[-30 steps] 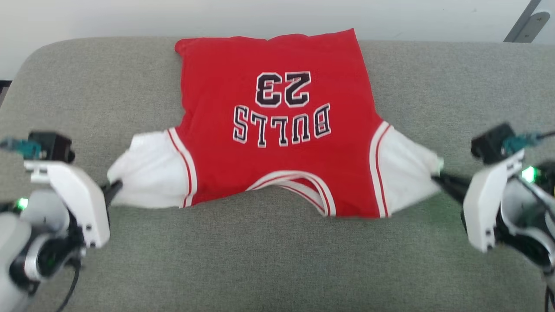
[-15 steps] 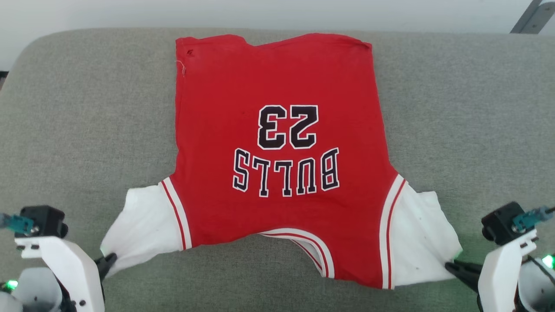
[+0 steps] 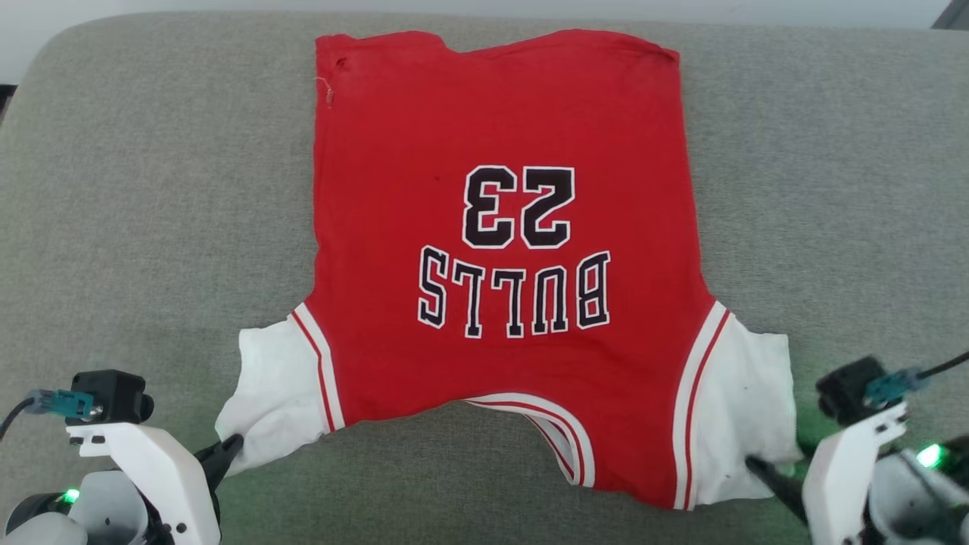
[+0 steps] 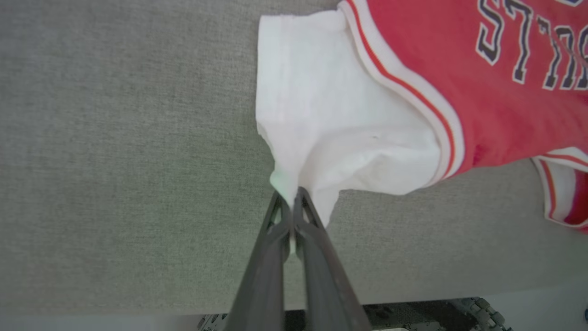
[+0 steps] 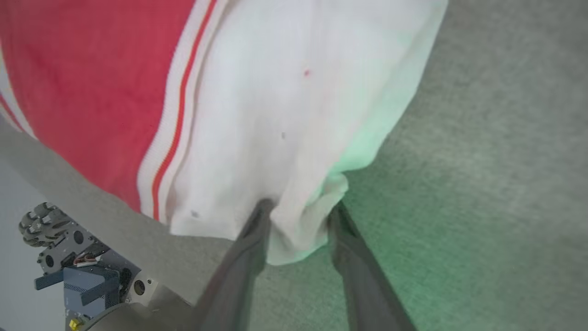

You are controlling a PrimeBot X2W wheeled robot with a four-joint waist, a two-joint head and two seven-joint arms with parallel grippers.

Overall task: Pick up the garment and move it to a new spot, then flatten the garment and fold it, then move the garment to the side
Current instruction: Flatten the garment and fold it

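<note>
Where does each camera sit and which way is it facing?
Head view: on the head, facing forward and down at the shirt on the cushion; left gripper lower left, right gripper lower right.
Left wrist view: on the left wrist, looking along its shut fingers at the left sleeve.
Right wrist view: on the right wrist, looking along its parted fingers at the right sleeve; wheeled base lower left.
Shared: all three show the shirt and cushion.

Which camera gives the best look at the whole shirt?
The head view: the shirt lies spread whole on the grey cushion, lettering included. The left wrist view shows one white sleeve pinched by the left gripper, plus some letters; the right wrist view shows the other sleeve between the parted fingers of the right gripper.
</note>
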